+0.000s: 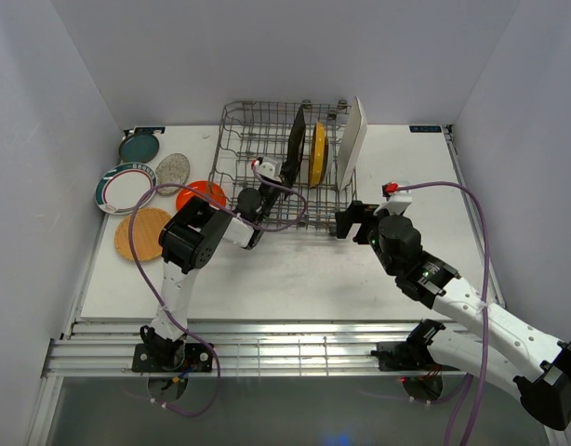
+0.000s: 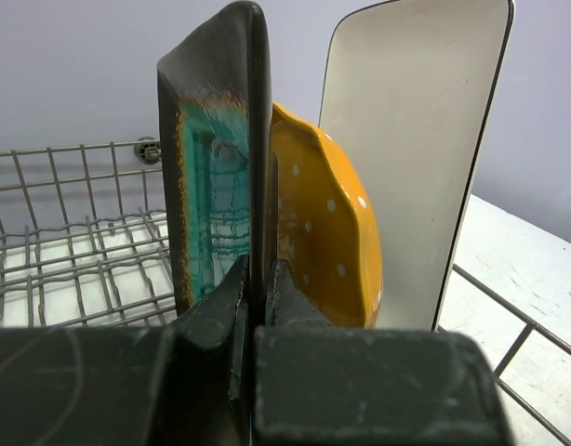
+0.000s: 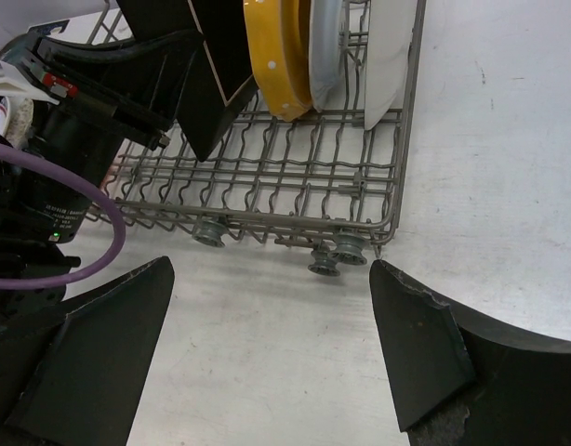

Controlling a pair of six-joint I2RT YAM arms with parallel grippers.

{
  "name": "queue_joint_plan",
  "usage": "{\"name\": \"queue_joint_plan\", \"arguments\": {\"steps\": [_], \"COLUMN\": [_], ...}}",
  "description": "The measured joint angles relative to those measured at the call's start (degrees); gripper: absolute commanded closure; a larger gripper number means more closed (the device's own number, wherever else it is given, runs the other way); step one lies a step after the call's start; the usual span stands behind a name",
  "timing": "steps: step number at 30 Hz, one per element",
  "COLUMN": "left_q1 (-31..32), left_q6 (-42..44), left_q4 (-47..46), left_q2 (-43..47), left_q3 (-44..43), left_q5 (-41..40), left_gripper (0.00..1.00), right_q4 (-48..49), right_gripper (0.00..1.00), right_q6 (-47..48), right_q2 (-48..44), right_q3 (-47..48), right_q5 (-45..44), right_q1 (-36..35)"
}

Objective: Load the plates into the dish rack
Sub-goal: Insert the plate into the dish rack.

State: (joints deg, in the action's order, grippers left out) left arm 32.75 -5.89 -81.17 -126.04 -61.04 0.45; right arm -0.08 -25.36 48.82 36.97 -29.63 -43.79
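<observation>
The grey wire dish rack stands at the back centre. In it, upright and side by side, are a dark green-centred square plate, a yellow scalloped plate and a white rectangle. My left gripper reaches into the rack and is shut on the square plate's lower edge, with the yellow plate and the white rectangle just behind it. My right gripper is open and empty over the table, in front of the rack's near right corner.
On the table left of the rack lie a teal plate, a speckled grey plate, a white plate with a teal rim, an orange plate and a wood-tone plate. A pale plate stands between the yellow and white ones.
</observation>
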Motion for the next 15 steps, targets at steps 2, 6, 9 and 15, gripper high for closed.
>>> {"name": "queue_joint_plan", "arguments": {"steps": [2,6,9,15], "left_q1": [0.00,0.04,0.20,0.76], "left_q6": [-0.07,-0.07,0.37,1.95], "left_q4": [-0.70,-1.81,-2.62,-3.13], "left_q2": [0.00,0.00,0.00,0.00], "left_q3": [0.61,1.60,2.38,2.95], "left_q5": [-0.02,0.00,-0.02,-0.37], "left_gripper": [1.00,1.00,1.00,0.94], "right_q4": [0.00,-0.04,-0.04,-0.07], "right_gripper": [0.09,0.09,0.09,0.09], "right_q6": [0.00,-0.04,-0.11,-0.17], "right_q2": [-0.13,-0.13,-0.13,-0.13], "right_q3": [0.00,0.00,0.00,0.00], "right_q5": [0.04,0.07,0.07,0.07], "right_q1": [0.00,0.00,0.00,0.00]}}
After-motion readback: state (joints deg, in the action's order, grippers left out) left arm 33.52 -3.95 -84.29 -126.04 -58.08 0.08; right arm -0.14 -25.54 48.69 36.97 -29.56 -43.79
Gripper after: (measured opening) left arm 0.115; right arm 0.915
